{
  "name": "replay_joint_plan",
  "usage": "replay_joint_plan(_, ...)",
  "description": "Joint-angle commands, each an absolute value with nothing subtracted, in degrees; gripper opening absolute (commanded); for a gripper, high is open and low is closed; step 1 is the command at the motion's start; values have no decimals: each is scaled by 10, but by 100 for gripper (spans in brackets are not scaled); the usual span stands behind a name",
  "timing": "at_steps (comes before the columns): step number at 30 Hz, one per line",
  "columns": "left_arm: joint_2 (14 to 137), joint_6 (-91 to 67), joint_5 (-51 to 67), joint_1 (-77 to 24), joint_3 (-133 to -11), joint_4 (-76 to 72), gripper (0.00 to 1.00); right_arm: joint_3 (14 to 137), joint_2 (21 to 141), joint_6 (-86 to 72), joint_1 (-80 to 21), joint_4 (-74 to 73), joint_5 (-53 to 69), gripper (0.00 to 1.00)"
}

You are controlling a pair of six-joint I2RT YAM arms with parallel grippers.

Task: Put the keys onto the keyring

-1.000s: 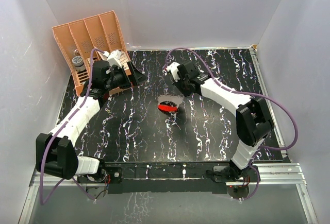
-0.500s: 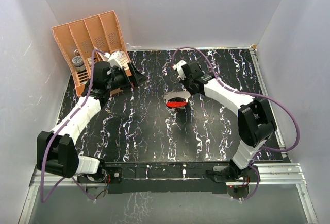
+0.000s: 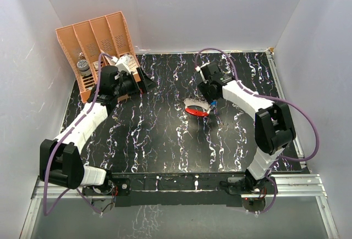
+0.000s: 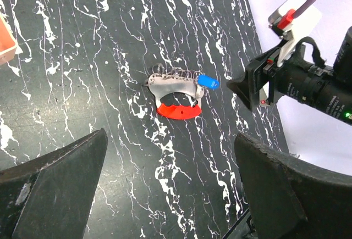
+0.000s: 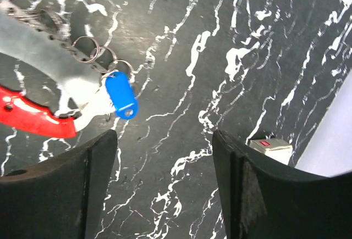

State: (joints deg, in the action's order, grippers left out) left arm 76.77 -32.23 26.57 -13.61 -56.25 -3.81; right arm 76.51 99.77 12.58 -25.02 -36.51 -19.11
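The red-and-silver D-shaped keyring (image 4: 175,95) was seen on the black marbled table (image 3: 143,134), the blue-headed silver key (image 5: 121,95) touching it; left gripper (image 4: 168,140) and right gripper (image 5: 162,140) were found released

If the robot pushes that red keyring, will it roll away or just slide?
Probably slide: the keyring lies flat, so rolling seems unlikely. Its frame looks stiff. The blue key and small rings look loosely linked, likely trailing behind.

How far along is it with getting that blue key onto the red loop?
The blue-headed key lies against the pale side of the keyring among wire rings; whether it is threaded, I cannot tell. Nothing is in hand: left gripper and right gripper are open. Left: confirm it's hooked.
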Motion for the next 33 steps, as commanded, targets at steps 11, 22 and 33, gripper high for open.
replay_joint_plan(11,756,-312,227,-133,-595,1,98,756,846,18,-230,-238,-176,98)
replay_joint_plan(22,738,-310,212,-133,-601,2,98,694,773,-86,-223,-157,-154,98)
replay_joint_plan(33,732,-311,212,-133,-596,-4,98,669,800,-144,-168,-212,-95,98)
